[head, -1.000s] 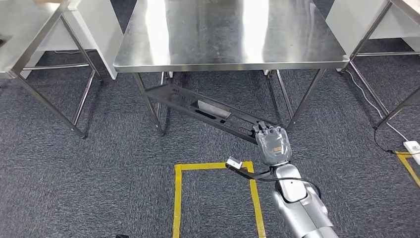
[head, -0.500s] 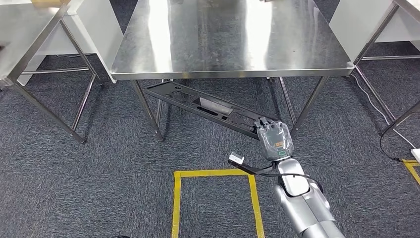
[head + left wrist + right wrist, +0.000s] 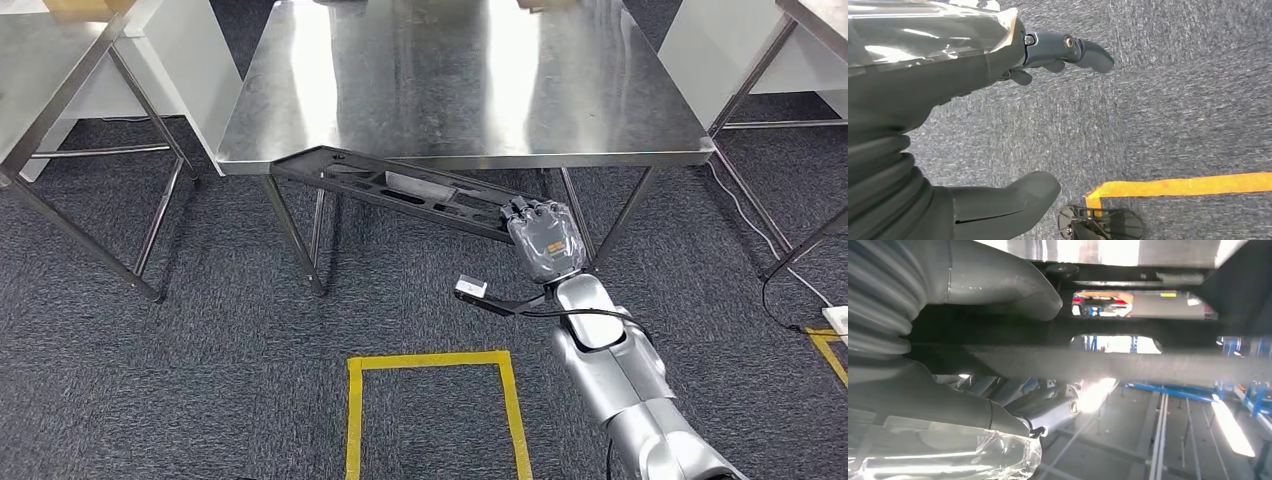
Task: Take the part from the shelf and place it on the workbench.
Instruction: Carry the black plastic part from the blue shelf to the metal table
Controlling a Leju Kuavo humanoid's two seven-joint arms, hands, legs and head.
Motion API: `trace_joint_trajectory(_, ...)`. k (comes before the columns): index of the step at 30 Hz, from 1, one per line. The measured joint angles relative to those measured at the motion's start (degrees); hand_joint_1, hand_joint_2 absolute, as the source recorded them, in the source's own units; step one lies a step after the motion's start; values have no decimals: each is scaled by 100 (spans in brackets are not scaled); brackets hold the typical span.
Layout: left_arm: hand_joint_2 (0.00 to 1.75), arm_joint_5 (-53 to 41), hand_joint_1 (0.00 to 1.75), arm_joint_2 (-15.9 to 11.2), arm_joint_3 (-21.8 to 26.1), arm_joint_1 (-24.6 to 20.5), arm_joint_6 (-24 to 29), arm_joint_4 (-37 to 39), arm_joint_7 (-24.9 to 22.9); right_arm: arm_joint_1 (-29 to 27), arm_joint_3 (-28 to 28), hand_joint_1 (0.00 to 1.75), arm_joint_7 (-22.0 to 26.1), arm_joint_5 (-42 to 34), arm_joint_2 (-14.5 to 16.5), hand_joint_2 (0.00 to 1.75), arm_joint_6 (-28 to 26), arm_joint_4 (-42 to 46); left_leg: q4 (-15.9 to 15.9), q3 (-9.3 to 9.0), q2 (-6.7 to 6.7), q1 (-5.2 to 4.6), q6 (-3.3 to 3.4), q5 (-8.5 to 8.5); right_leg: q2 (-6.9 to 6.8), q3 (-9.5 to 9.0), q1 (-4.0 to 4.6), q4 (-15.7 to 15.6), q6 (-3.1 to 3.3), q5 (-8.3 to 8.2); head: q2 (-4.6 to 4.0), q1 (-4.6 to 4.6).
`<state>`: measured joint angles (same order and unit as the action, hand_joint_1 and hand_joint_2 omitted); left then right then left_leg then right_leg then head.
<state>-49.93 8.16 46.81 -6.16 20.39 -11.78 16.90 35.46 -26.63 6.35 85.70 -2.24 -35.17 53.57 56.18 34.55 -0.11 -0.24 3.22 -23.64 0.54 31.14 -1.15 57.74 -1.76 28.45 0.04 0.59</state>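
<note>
Grey carpet runs under a bare steel surface (image 3: 460, 90), with yellow floor tape (image 3: 430, 362) marking a box near my feet. My right hand (image 3: 543, 238) grips one end of the long black part (image 3: 400, 188), fingers wrapped over its edge; the part hangs tilted just below the surface's front lip (far end highest, near the left leg). My left hand (image 3: 998, 75) hangs over the carpet, fingers loosely apart, holding nothing.
</note>
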Motion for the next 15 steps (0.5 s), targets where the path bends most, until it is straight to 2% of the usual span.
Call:
trace_joint_trajectory(1, 175, -7, 0, 6, 1, 0, -1, 0, 1, 14, -10, 175, -4, 4, -5, 175, -4, -25, -89, -94, 3, 13, 24, 24, -8, 90, 17, 189, 4, 68, 0, -11)
trace_joint_trajectory(2, 175, -11, 0, 11, 2, -2, -2, 0, 1, 18, -21, 175, -13, 8, -17, 175, -7, -52, -142, -151, 7, 25, 44, 33, -17, 274, 18, 513, 23, 166, 0, -22)
trace_joint_trajectory(4, 175, -21, 0, 11, 3, -13, -6, -1, 0, 4, -39, 175, -50, 16, -42, 175, -14, -101, -159, -196, -3, 22, 74, -1, -17, 790, 16, 1285, 38, 355, 1, -32)
trace_joint_trajectory(5, 175, -23, 0, 13, 4, -11, -8, 0, -2, -13, -47, 175, -69, 17, -60, 175, -18, -119, -157, -220, -13, 20, 78, -33, -17, 995, 15, 1513, 14, 361, 1, -36)
trace_joint_trajectory(6, 175, -25, 0, 17, 5, -4, -9, 1, -3, -25, -56, 175, -84, 18, -80, 175, -22, -135, -155, -255, -24, 18, 73, -69, -18, 1087, 13, 1523, -32, 271, 1, -39)
trace_joint_trajectory(7, 175, -27, 0, 22, 9, 4, -10, 1, -5, -33, -66, 175, -91, 18, -102, 175, -25, -151, -147, -303, -33, 18, 60, -113, -21, 1051, 11, 1290, -90, 85, 1, -43)
trace_joint_trajectory(9, 175, -30, 0, 34, 21, 11, -12, 2, -7, -32, -86, 175, -93, 17, -146, 175, -28, -177, -95, -383, -46, 4, 14, -226, -48, 737, 12, 449, -175, -372, -1, -61)
trace_joint_trajectory(10, 175, -31, 0, 37, 30, 10, -13, 2, -7, -30, -92, 175, -94, 10, -163, 175, -33, -186, -52, -401, -47, -11, -13, -298, -59, 593, 11, 123, -154, -527, 0, -67)
trace_joint_trajectory(11, 175, -31, 0, 39, 38, 8, -13, 2, -7, -26, -96, 175, -96, 1, -177, 175, -40, -191, -14, -406, -46, -25, -38, -362, -66, 506, 17, -57, -106, -600, 0, -64)
trace_joint_trajectory(13, 175, -25, 0, 38, 48, 6, -13, 1, -6, -5, -97, 175, -105, -22, -198, 175, -53, -194, 19, -415, -32, -29, -85, -454, -50, 464, 26, -100, 27, -595, 1, -48)
trace_joint_trajectory(15, 175, -20, 0, 32, 51, 6, -10, -1, -2, 29, -94, 175, -115, -33, -221, 175, -58, -194, 117, -393, -17, 0, -151, -538, -28, 428, 1, -104, 106, -559, 1, -31)
